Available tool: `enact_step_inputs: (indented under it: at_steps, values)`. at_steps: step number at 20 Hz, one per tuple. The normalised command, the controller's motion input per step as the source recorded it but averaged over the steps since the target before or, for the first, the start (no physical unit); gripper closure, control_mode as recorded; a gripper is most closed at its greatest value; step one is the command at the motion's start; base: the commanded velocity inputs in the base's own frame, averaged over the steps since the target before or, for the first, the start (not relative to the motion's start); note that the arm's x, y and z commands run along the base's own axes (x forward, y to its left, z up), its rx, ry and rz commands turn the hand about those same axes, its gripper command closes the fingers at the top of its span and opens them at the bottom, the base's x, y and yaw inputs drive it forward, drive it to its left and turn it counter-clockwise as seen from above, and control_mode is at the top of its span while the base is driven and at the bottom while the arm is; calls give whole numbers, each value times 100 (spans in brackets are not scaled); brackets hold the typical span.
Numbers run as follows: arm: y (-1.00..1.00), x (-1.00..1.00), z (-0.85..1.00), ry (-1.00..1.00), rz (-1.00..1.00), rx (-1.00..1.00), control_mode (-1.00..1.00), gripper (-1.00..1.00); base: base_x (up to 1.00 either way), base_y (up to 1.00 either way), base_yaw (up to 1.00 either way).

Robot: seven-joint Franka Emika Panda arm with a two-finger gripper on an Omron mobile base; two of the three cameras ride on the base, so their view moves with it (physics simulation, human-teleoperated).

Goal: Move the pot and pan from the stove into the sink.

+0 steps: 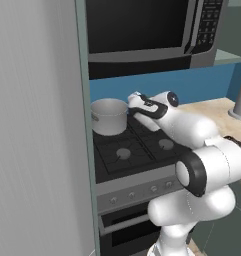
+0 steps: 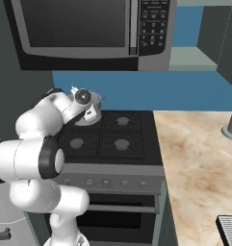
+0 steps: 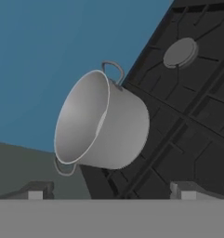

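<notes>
Kitchen scene with the pot point(image 1: 110, 116) standing upright on the rear left burner of the stove point(image 1: 142, 150), close to the blue back wall point(image 1: 202, 82). The pot is silver-grey with straight sides, a pale interior and small loop handles; in the hand view the pot point(image 3: 104, 123) appears tilted because the camera is rolled, and one loop handle shows at its upper rim and another at its lower rim. The white arm point(image 1: 192, 145) reaches over the cooktop towards the pot, and the gripper point(image 3: 111, 189) hangs just short of it with its two dark fingertips point(image 3: 36, 190) spread wide apart, nothing between them and not touching the pot. In the right base view the hand partly covers the pot point(image 2: 94, 103), while the stove point(image 2: 115, 137) shows three other bare burners. A microwave point(image 2: 93, 31) hangs above the stove, and a beige counter point(image 2: 199, 158) adjoins its right side.
</notes>
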Motion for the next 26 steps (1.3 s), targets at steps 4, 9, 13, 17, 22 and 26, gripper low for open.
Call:
enact_step_inputs:
  at_steps: [4,9,13,17,22,26]
  values:
    - [4,34,-17,3,-2,0,-100,-100,0,0,0]
    - [7,38,-21,2,-1,0,-100,-100,0,0,0]
    - [8,41,-20,3,0,0,-100,-100,0,0,0]
    - [6,36,-26,4,0,0,-100,-100,0,0,0]
    - [8,33,-26,1,0,0,-100,-100,0,0,0]
    - [6,31,-21,0,0,0,-100,-100,0,0,0]
